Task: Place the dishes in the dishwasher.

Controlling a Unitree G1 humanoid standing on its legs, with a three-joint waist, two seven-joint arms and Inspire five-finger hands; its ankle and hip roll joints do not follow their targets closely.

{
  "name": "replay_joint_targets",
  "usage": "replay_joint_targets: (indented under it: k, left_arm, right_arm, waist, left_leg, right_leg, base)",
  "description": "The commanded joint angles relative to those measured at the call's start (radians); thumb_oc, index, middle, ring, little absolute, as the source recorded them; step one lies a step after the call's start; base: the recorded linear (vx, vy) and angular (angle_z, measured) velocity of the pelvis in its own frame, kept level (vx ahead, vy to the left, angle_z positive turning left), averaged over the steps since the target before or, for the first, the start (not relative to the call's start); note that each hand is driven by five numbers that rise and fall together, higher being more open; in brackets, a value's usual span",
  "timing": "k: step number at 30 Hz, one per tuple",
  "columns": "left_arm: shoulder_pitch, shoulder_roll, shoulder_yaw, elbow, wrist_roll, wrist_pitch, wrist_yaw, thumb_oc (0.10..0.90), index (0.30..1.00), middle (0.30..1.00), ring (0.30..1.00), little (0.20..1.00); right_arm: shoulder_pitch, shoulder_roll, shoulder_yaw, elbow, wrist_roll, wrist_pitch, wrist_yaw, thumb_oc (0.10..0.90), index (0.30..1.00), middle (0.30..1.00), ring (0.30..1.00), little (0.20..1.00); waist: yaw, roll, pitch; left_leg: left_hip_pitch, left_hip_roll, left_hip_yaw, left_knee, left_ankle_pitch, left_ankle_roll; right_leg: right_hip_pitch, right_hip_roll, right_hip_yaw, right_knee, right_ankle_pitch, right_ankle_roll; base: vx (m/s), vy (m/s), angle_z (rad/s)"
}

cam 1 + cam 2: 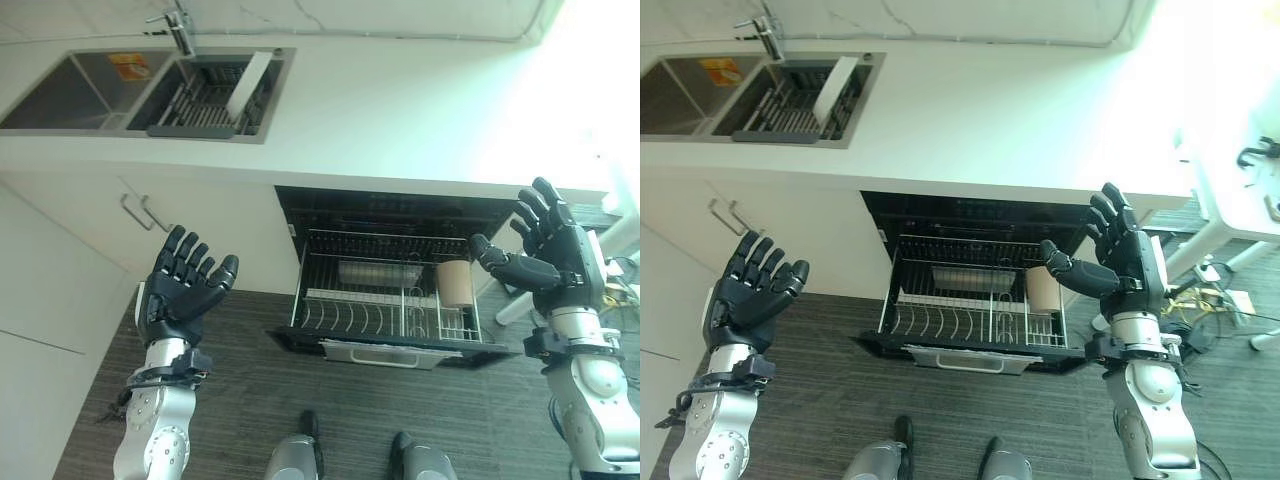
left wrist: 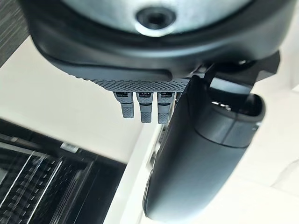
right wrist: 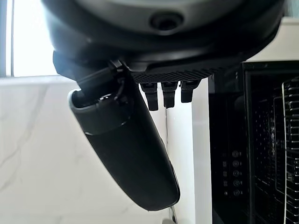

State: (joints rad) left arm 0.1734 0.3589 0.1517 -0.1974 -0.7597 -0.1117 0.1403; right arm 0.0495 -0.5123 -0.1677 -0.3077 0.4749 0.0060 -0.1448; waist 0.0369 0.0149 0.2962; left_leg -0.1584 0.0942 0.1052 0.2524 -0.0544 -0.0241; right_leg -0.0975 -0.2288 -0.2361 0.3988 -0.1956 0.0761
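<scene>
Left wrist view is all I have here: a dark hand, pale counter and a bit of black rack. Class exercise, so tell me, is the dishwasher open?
Observer: Yes. The dishwasher stands open under the counter, with its rack pulled out over the floor.
Operator: Anything loaded in it?
Observer: A tan cup stands at the rack's right side, and a pale dish lies farther back.
Operator: Are the hands carrying anything?
Observer: No. The left hand and the right hand are both raised, open and empty, one on each side of the dishwasher.
Operator: Where are dishes to fetch?
Observer: A white board-like piece leans in the sink, on the counter's left.
</scene>
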Motion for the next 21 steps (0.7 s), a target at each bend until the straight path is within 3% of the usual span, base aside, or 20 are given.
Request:
replay_joint_targets:
  k: [1, 4, 5, 8, 9, 11, 12, 13, 17, 19, 21]
  left_arm:
    - [-0.049, 0.033, 0.037, -0.135, 0.042, -0.135, -0.046, 0.8, 0.9, 0.9, 0.9, 0.9]
    - [-0.054, 0.044, 0.044, -0.133, 0.049, -0.142, -0.05, 0.8, 0.9, 0.9, 0.9, 0.9]
    - [-0.096, 0.069, 0.042, -0.104, 0.029, -0.103, -0.094, 0.8, 0.9, 0.9, 0.9, 0.9]
    - [-0.134, 0.093, 0.029, -0.09, 0.09, -0.079, -0.138, 0.8, 0.9, 0.9, 0.9, 0.9]
    - [-0.138, 0.098, 0.029, -0.092, 0.09, -0.073, -0.139, 0.8, 0.9, 0.9, 0.9, 0.9]
    - [-0.146, 0.112, 0.038, -0.091, 0.072, -0.045, -0.143, 0.8, 0.9, 0.9, 0.9, 0.9]
    - [-0.147, 0.122, 0.042, -0.088, 0.068, -0.041, -0.144, 0.8, 0.9, 0.9, 0.9, 0.9]
    - [-0.149, 0.128, 0.039, -0.084, 0.069, -0.041, -0.149, 0.8, 0.9, 0.9, 0.9, 0.9]
    - [-0.151, 0.124, 0.007, -0.074, 0.068, -0.034, -0.173, 0.8, 0.9, 0.9, 0.9, 0.9]
    - [-0.149, 0.113, -0.008, -0.068, 0.078, -0.05, -0.18, 0.8, 0.9, 0.9, 0.9, 0.9]
    - [-0.158, 0.114, -0.021, -0.07, 0.1, -0.077, -0.182, 0.8, 0.9, 0.9, 0.9, 0.9]
  right_arm:
    - [-0.094, -0.023, -0.048, -0.069, -0.007, -0.12, -0.017, 0.8, 0.9, 0.9, 0.9, 0.9]
    - [-0.071, -0.032, -0.074, -0.068, 0.006, -0.116, -0.016, 0.8, 0.9, 0.9, 0.9, 0.9]
    - [-0.006, -0.005, -0.118, -0.069, 0.006, -0.14, -0.029, 0.8, 0.9, 0.9, 0.9, 0.9]
    - [0.037, 0.042, -0.132, -0.078, 0.002, -0.162, -0.049, 0.8, 0.9, 0.9, 0.9, 0.9]
    - [0.033, 0.046, -0.128, -0.078, -0.003, -0.159, -0.05, 0.8, 0.9, 0.9, 0.9, 0.9]
    - [-0.009, 0.057, -0.093, -0.067, -0.033, -0.139, -0.06, 0.8, 0.9, 0.9, 0.9, 0.9]
    - [-0.048, 0.064, -0.058, -0.058, -0.054, -0.126, -0.067, 0.8, 0.9, 0.9, 0.9, 0.9]
    - [-0.063, 0.062, -0.044, -0.053, -0.066, -0.124, -0.077, 0.8, 0.9, 0.9, 0.9, 0.9]
    - [-0.058, 0.037, -0.049, -0.043, -0.049, -0.158, -0.114, 0.8, 0.9, 0.9, 0.9, 0.9]
    - [-0.04, 0.028, -0.06, -0.036, -0.032, -0.167, -0.107, 0.8, 0.9, 0.9, 0.9, 0.9]
    - [-0.02, 0.016, -0.073, -0.031, -0.019, -0.183, -0.096, 0.8, 0.9, 0.9, 0.9, 0.9]
  waist:
    - [-0.011, -0.022, -0.059]
    - [-0.027, -0.018, -0.075]
    - [-0.043, -0.03, -0.084]
    - [-0.047, -0.047, -0.08]
    - [-0.044, -0.045, -0.08]
    - [-0.02, -0.033, -0.076]
    - [-0.003, -0.022, -0.071]
    - [-0.002, -0.018, -0.068]
    - [-0.032, -0.026, -0.076]
    - [-0.048, -0.036, -0.081]
    - [-0.062, -0.038, -0.083]
  left_leg:
    - [0.055, 0.133, -0.022, 0.048, -0.072, -0.093]
    - [0.047, 0.14, -0.014, 0.048, -0.106, -0.09]
    - [0.042, 0.103, 0.003, 0.048, -0.135, -0.073]
    - [0.051, 0.044, 0.0, 0.048, -0.17, -0.037]
    - [0.055, 0.04, 0.003, 0.048, -0.176, -0.03]
    - [0.076, 0.041, 0.037, 0.048, -0.191, -0.009]
    - [0.093, 0.047, 0.069, 0.048, -0.206, 0.006]
    - [0.097, 0.047, 0.075, 0.048, -0.209, 0.011]
    - [0.088, -0.004, 0.057, 0.048, -0.209, 0.03]
    - [0.09, -0.033, 0.048, 0.048, -0.209, 0.031]
    - [0.094, -0.05, 0.046, 0.048, -0.207, 0.035]
  right_leg:
    - [0.047, 0.06, 0.052, -0.099, -0.023, 0.004]
    - [0.032, 0.018, 0.067, -0.099, -0.01, 0.056]
    - [0.024, -0.052, 0.065, -0.099, 0.035, 0.124]
    - [0.02, -0.108, 0.037, -0.099, 0.17, 0.14]
    - [0.023, -0.112, 0.019, -0.099, 0.185, 0.139]
    - [0.05, -0.116, -0.079, -0.099, 0.203, 0.132]
    - [0.078, -0.078, -0.141, -0.099, 0.176, 0.125]
    - [0.084, -0.048, -0.15, -0.099, 0.157, 0.117]
    - [0.069, 0.141, -0.079, -0.099, 0.069, 0.056]
    - [0.049, 0.183, -0.046, -0.099, 0.054, 0.037]
    - [0.043, 0.191, -0.027, -0.099, 0.028, 0.02]
  base:
    - [0.04, 0.453, -0.04]
    - [0.06, 0.635, -0.25]
    - [0.11, 0.788, -0.28]
    - [0.08, 0.498, 0.05]
    - [0.06, 0.368, 0.16]
    - [0.05, 0.399, -0.3]
    - [0.03, 0.359, -0.88]
    - [0.03, 0.314, -1.16]
    - [0.04, 0.105, -0.44]
    - [0.07, -0.039, 0.65]
    - [0.1, -0.145, 0.48]
